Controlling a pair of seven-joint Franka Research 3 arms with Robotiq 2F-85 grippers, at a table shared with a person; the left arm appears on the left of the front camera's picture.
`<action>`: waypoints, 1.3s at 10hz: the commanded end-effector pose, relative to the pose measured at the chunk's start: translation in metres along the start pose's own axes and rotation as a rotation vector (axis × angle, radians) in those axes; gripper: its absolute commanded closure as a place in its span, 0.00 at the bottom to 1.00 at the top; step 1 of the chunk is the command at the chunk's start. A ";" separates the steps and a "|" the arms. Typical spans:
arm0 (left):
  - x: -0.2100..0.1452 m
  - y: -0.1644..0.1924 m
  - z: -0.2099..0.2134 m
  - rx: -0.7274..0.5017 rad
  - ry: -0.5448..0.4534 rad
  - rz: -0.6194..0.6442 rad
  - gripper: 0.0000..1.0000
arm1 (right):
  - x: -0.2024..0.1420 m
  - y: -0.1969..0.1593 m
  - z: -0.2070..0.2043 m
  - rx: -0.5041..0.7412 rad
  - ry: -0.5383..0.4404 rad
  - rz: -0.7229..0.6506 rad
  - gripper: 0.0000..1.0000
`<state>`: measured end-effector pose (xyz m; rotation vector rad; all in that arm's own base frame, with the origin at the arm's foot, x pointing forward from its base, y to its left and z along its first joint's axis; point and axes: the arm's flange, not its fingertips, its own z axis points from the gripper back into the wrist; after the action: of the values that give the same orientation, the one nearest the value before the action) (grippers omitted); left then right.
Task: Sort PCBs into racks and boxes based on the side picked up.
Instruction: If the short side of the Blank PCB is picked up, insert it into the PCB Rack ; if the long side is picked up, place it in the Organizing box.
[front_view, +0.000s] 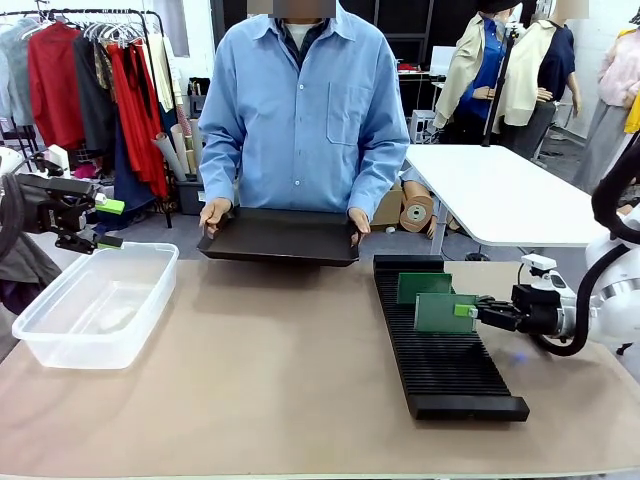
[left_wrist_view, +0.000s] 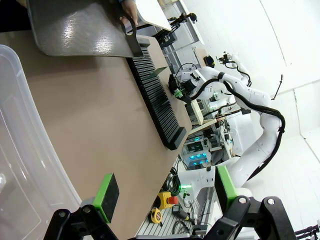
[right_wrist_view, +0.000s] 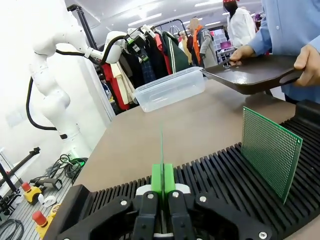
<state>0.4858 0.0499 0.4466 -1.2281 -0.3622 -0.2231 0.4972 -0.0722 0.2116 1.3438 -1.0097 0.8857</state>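
1. Person (front_view: 305, 110) holds black tray (front_view: 280, 237) over surface (front_view: 260, 390).
2. Clear box (front_view: 95, 305) sits at left.
3. Rack (front_view: 440, 350) holds 2 upright PCBs (front_view: 425, 287).
4. Right gripper (front_view: 472, 310) is clamped on nearer PCB (front_view: 445, 312).
5. Left gripper (front_view: 108, 224) hovers above the box, fingers apart.

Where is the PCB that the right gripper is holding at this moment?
In the front view, the held PCB stands upright over the black slotted rack on the table's right side, pinched by the right gripper, just in front of another PCB already standing in the rack.

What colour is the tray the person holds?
Black, smooth and slightly glossy tray; clearest in the front view.
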 end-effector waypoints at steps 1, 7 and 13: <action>0.001 -0.002 0.000 0.002 -0.005 0.011 0.00 | -0.002 -0.003 0.002 0.007 0.042 0.014 1.00; 0.001 -0.002 0.000 0.002 -0.005 0.011 0.00 | -0.007 -0.007 0.003 0.005 0.070 0.013 1.00; 0.001 -0.002 0.000 0.002 -0.005 0.011 0.00 | -0.009 -0.010 0.000 0.005 0.091 0.020 1.00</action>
<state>0.4858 0.0499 0.4466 -1.2281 -0.3622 -0.2231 0.5006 -0.0734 0.2027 1.3037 -0.9653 0.9090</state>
